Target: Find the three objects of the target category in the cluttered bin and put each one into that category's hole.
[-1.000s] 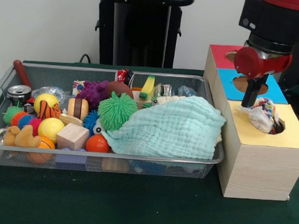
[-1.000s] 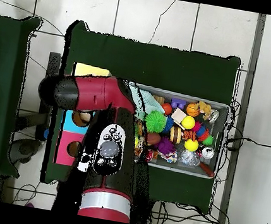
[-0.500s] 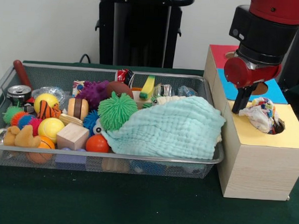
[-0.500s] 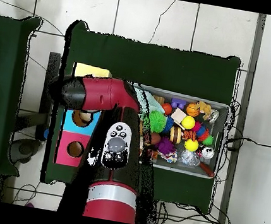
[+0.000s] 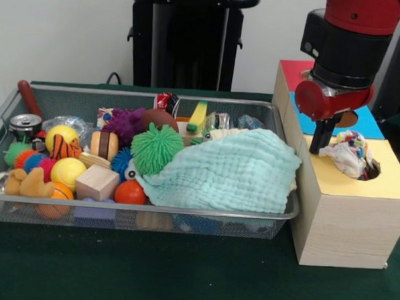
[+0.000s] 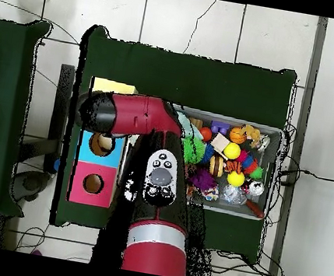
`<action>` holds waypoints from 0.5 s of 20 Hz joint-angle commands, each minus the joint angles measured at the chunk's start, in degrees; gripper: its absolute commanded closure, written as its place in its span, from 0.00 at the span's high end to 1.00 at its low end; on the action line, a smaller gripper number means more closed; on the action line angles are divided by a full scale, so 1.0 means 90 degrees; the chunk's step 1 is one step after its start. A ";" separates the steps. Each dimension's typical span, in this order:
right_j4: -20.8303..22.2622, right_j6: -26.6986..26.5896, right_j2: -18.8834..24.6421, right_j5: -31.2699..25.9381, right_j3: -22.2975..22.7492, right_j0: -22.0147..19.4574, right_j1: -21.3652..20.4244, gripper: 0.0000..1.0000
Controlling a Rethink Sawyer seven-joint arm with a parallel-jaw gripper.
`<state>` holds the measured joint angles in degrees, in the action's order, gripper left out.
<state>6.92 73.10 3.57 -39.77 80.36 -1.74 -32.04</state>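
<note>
The silver wire-mesh bin (image 5: pixel 151 208) is full of toys. A crumpled wrapper (image 5: pixel 348 154), white with confetti colours, lies in and over the round hole (image 5: pixel 372 171) of the yellow-topped wood box (image 5: pixel 346 216). My gripper (image 5: pixel 318 140) hangs over the yellow top's left edge, just left of that wrapper and apart from it. A clear crinkly wrapper (image 5: pixel 249 122) shows at the bin's back right, and another clear one (image 5: pixel 78 126) at the back left. In the overhead view the red arm (image 6: pixel 130 115) covers the gripper and most of the yellow box (image 6: pixel 112 86).
A blue-topped box (image 5: pixel 368 122) and a red-topped box (image 5: pixel 295 71) stand behind the yellow one. A mint quilted cloth (image 5: pixel 232 168) covers the bin's right half. A green spiky ball (image 5: pixel 156 148), a wooden block (image 5: pixel 97 182), balls and a can (image 5: pixel 25 124) fill the left.
The arm has moved a little toward the bin side. The confetti wrapper stays behind in the yellow box's hole, free of the gripper.
</note>
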 commanded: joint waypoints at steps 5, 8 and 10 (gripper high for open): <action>-0.0015 0.0194 0.1203 0.0745 0.0857 -0.0613 0.0414 0.00; -0.0011 0.0219 0.1331 0.0706 0.0769 -0.0632 0.0440 0.00; 0.0022 0.0250 0.1344 0.0683 0.0750 -0.0633 0.0424 0.00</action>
<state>6.84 73.10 8.13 -39.63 81.96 -5.79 -32.68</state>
